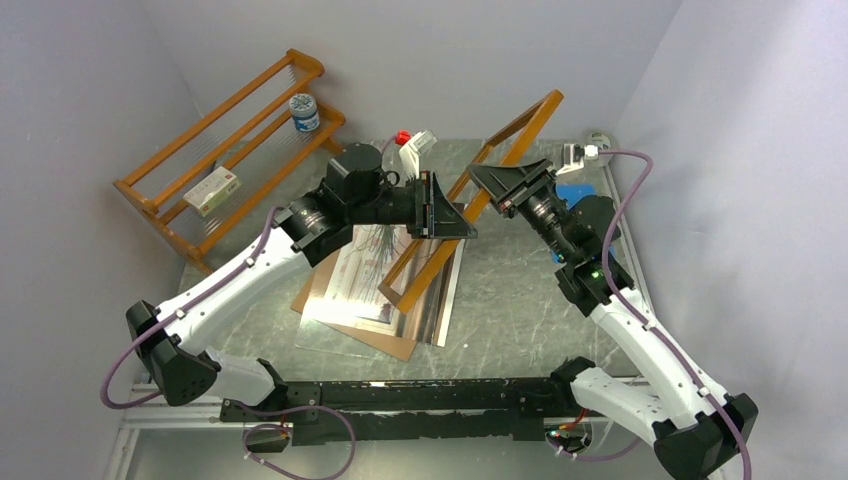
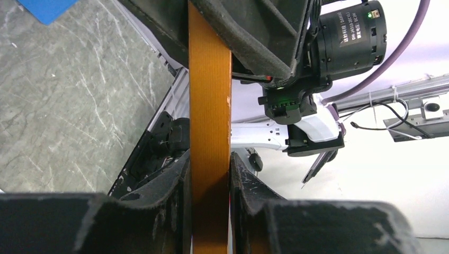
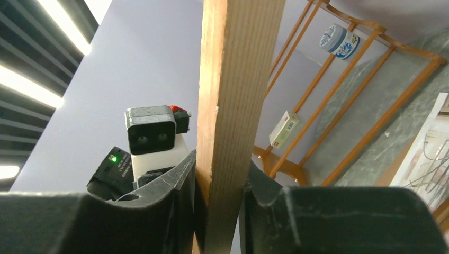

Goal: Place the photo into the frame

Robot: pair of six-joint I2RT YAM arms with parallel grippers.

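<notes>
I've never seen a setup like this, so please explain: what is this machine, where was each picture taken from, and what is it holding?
Two robot arms are bolted to a table, each ending in a two-finger gripper. The wide picture looks down from above; the other two come from cameras on the wrists, looking along each gripper's fingers. The left gripper pinches the frame, tilted above the table; the right gripper's fingers are around it, not yet closed. Under it lies the photo on a brown board. An orange rack stands at the back left.
</notes>
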